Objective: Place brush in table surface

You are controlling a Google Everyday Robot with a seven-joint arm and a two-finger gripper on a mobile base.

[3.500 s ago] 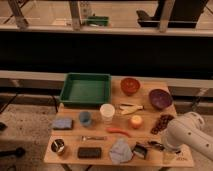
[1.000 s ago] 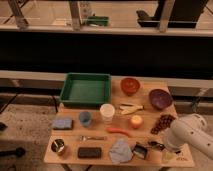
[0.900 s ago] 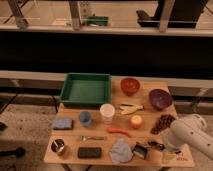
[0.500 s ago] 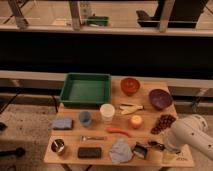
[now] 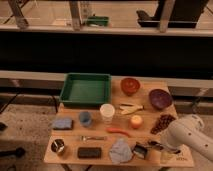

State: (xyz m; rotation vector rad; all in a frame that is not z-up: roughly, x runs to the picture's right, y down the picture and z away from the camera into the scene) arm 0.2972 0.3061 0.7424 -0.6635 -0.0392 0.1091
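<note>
The brush (image 5: pixel 141 150), small, squat and black with a pale face, sits low on the light wooden table surface (image 5: pixel 150 111), near its front edge at the right. My gripper (image 5: pixel 154 146) is at the end of the white arm (image 5: pixel 187 136), which comes in from the lower right. It is right beside the brush on its right side, a little above the table. Whether it touches the brush does not show.
Green tray (image 5: pixel 85 89) at back left. Red bowl (image 5: pixel 130 85), purple bowl (image 5: pixel 160 98), white cup (image 5: pixel 106 112), blue cup (image 5: pixel 85 118), orange fruit (image 5: pixel 136 121), grapes (image 5: pixel 162 122), metal cup (image 5: pixel 58 146), black block (image 5: pixel 89 152), grey cloth (image 5: pixel 120 150), long utensil (image 5: pixel 92 137).
The white arm has sunk slightly lower. The brush and the other things have not moved.
</note>
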